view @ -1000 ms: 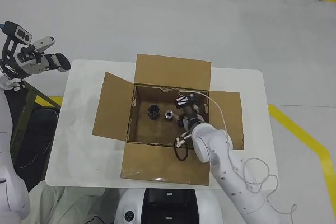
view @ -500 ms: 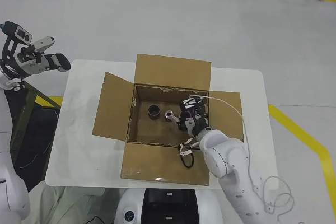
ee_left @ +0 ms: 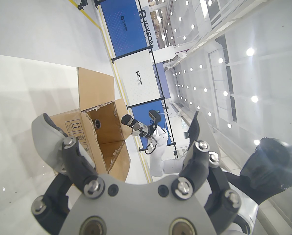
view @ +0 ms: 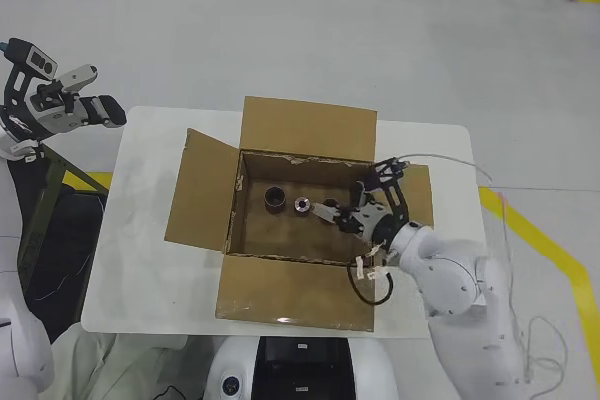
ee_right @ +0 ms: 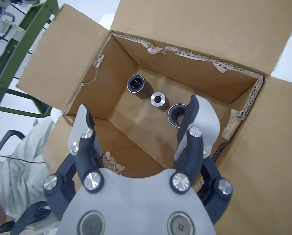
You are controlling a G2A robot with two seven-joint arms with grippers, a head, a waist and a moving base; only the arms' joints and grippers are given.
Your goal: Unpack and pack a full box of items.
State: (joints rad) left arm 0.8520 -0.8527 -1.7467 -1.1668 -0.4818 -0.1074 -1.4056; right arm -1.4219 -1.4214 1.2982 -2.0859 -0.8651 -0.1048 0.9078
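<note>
White table (view: pixel 130 260) carries an open cardboard box (view: pixel 310 128), all four flaps folded out. Right hand (ee_right: pixel 139 110) sits over the box's right half, fingers spread, gripping nothing. Left hand (view: pixel 110 110) is off the table's far left corner, likewise spread. On the box floor, in a row: dark tube (ee_right: pixel 137 86), silver cylinder (ee_right: pixel 158 99), dark ring (ee_right: pixel 176 114).

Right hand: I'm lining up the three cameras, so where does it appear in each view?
Top view: the right hand, open, over the cardboard box's right side.
Left wrist view: small and far off, at the box's far rim.
Right wrist view: close up, its fingers spread above the box floor.
Shared landmark: the box's open flaps.
</note>
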